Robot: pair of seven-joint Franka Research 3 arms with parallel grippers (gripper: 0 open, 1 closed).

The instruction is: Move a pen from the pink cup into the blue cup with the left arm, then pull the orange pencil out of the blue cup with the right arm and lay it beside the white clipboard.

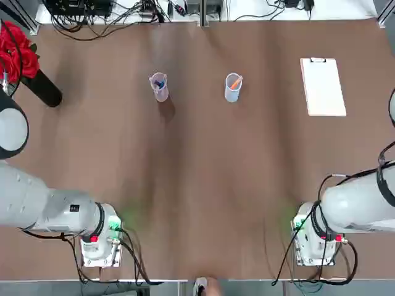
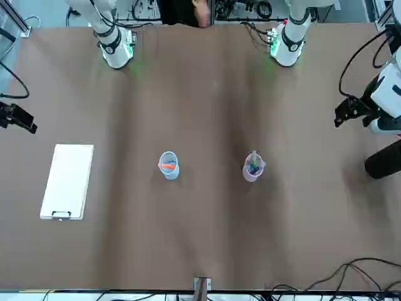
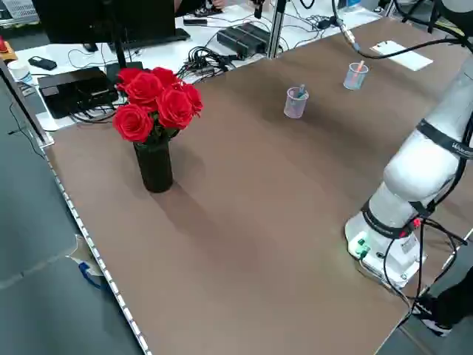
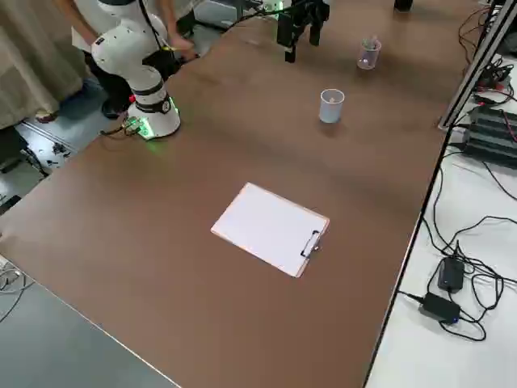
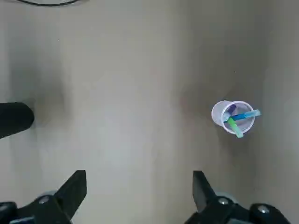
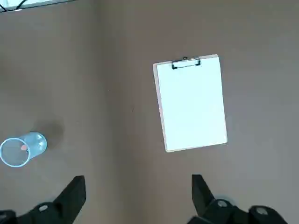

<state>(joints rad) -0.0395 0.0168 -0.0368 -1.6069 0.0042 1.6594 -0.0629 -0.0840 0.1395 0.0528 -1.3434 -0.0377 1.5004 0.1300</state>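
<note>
The desk [image 1: 197,185] carries the white clipboard [image 1: 322,86] near its far right edge. The blue cup [image 1: 232,87] holding the orange pencil [image 1: 236,83] stands mid-desk, the pink cup [image 1: 159,86] with pens beside it. Left gripper [image 5: 139,186] and right gripper [image 6: 138,191] hang raised, jaws wide, empty.

No legible text, label, brand, number or sign found. The white clipboard [image 6: 191,103] carries a blank sheet. A dark band on the arm link [image 3: 443,140] seen from the left side bears small lettering, too small to read.
</note>
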